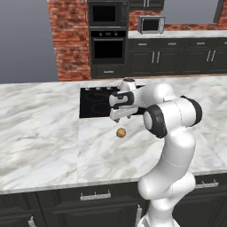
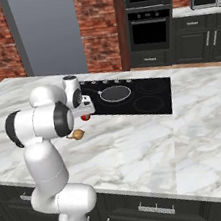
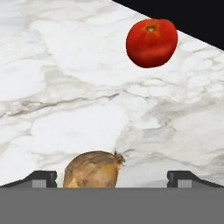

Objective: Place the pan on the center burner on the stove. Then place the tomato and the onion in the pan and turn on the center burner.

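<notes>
The pan (image 2: 115, 93) sits on the black stove (image 2: 154, 99) over its center burner, whose ring it mostly covers. In front of the stove's near edge, the red tomato (image 3: 152, 42) and the tan onion (image 3: 92, 169) lie apart on the marble counter. In the right base view the tomato (image 2: 86, 118) peeks out under the hand and the onion (image 2: 77, 134) lies nearer the robot. My gripper (image 3: 112, 179) hangs open above the counter, pointing down. The onion (image 1: 121, 132) lies below and between the tips, closer to the left one. Nothing is held.
A row of small silver knobs (image 2: 99, 82) runs along the stove's far edge. The stove (image 1: 93, 104) is set in a wide marble island (image 1: 40, 128) with room on both sides. Dark cabinets and wall ovens (image 1: 107, 46) stand beyond.
</notes>
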Motion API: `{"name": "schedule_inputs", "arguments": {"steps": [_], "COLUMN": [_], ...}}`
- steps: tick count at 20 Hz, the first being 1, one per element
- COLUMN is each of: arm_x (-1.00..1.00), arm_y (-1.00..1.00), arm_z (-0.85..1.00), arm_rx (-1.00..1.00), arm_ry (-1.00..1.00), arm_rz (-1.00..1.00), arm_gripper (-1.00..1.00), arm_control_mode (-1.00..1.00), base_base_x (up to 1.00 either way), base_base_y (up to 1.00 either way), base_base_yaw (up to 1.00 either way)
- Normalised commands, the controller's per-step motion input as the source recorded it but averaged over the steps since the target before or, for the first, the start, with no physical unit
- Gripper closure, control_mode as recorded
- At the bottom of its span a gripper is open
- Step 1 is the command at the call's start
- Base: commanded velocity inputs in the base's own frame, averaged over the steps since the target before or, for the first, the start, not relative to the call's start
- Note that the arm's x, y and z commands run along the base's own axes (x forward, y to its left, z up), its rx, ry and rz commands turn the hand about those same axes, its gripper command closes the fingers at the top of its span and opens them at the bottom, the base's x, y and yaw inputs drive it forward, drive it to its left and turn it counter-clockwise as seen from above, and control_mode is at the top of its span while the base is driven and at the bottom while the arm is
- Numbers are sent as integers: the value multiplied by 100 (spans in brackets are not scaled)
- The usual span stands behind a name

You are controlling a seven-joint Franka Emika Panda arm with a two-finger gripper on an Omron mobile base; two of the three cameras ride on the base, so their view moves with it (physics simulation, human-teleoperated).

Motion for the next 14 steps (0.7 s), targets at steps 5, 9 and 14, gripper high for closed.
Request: {"name": "schedule_inputs", "arguments": {"steps": [5, 9, 14], "arm_x": [18, 13, 16], "arm_y": [0, 0, 0], "arm_z": [-10, -14, -17], "arm_rx": [0, 0, 0], "arm_ry": [0, 0, 0], "arm_rz": [0, 0, 0], "arm_gripper": [-100, -100, -100], "arm_control_mode": [-100, -100, -100], "base_base_x": [0, 0, 0], "base_base_y": [0, 0, 0], "base_base_yaw": [0, 0, 0]}}
